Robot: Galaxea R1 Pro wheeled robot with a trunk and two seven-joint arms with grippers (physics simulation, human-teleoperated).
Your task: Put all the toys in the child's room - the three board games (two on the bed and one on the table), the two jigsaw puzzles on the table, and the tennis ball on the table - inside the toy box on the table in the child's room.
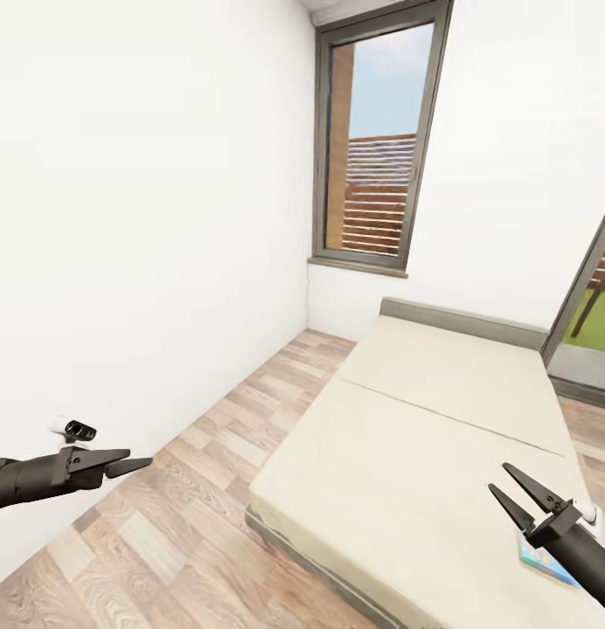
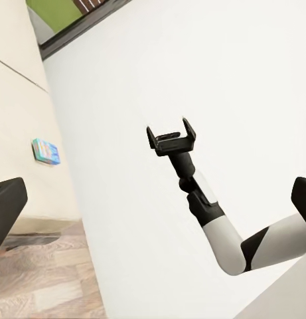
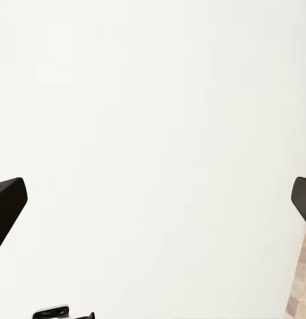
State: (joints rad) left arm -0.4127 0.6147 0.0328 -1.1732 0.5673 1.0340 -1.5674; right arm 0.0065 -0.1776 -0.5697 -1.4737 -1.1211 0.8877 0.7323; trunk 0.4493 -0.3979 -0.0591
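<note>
One board game point(image 1: 540, 561), a small flat blue-and-white box, lies on the bed point(image 1: 425, 437) near its front right corner, partly hidden behind my right arm. The bed is long and low, with a beige mattress and a grey headboard. My right gripper point(image 1: 498, 477) hangs open just above and left of the box, holding nothing. My left gripper point(image 1: 138, 458) is open and empty over the floor beside the white wall, far left of the bed. In the left wrist view I see the board game point(image 2: 45, 151) on the bed and my right gripper point(image 2: 170, 126).
A strip of wood-plank floor point(image 1: 189, 498) runs between the left wall point(image 1: 119, 218) and the bed. A tall window point(image 1: 377, 148) stands behind the headboard, and a glass door point(image 1: 591, 332) at the far right. The right wrist view faces the white wall point(image 3: 153, 133).
</note>
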